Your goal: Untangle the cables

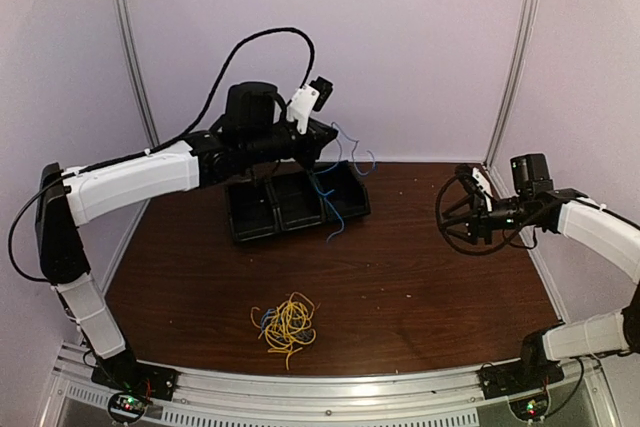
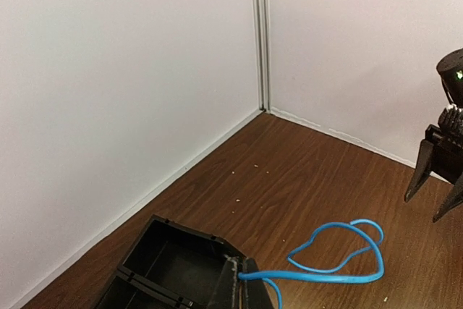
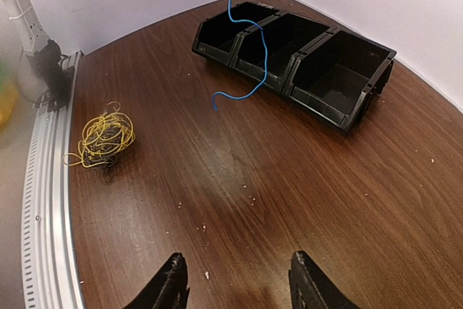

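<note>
While the left gripper [image 2: 236, 291] is pinched tight on the blue cable [image 2: 340, 269], the right gripper [image 3: 239, 287] stands parted and holds nothing, above bare table [image 3: 325, 200].

Blue cable: single strand, draped over the black three-bay tray [image 3: 333, 110], tail low at its front.

Yellow bundle [image 1: 285, 322]: knotted, darker strands mixed in, near the front edge, well apart.

Risk: the slack tail may snag a tray wall, dragging the tray or slipping the pinch.

Surface: dark wood-grain, crumb-flecked.

Room: pale walls [image 2: 108, 70], metal corner post [image 2: 259, 34].
</note>
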Tool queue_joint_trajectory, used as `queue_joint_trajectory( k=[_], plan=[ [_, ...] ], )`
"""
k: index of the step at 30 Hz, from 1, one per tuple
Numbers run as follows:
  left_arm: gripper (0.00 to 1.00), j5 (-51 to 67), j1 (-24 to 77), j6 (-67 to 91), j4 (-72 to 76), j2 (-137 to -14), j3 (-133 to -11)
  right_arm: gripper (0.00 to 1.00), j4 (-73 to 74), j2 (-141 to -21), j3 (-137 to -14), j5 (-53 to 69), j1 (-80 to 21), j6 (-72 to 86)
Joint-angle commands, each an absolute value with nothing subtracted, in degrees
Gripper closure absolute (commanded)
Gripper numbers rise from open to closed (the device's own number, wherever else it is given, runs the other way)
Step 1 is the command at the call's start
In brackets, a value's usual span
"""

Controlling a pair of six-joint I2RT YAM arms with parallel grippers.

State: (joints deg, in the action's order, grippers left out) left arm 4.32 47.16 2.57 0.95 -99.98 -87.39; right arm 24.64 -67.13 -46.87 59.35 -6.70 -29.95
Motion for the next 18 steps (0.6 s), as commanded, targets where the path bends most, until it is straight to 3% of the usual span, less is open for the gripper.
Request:
queue_joint_trajectory(
  k=[1, 8, 18],
  plan=[
    [1.00, -2.72, 45.59, 0.55, -8.94, -98.17, -93.62, 0.51, 21.28, -68.52, -46.14, 54.93, -6.50, -32.34],
    [1.00, -7.24, 44.21, -0.27, -15.08, -96.27, -98.05, 0.51, 21.53, -70.16, -46.66, 53.60, -6.52, -32.06],
    [1.00, -11.86, 37.53, -4.63, -16.61, -93.98, -95.19, 0.51, 22.19, -70.82, -47.28, 52.89, -6.58, -31.67]
  ],
)
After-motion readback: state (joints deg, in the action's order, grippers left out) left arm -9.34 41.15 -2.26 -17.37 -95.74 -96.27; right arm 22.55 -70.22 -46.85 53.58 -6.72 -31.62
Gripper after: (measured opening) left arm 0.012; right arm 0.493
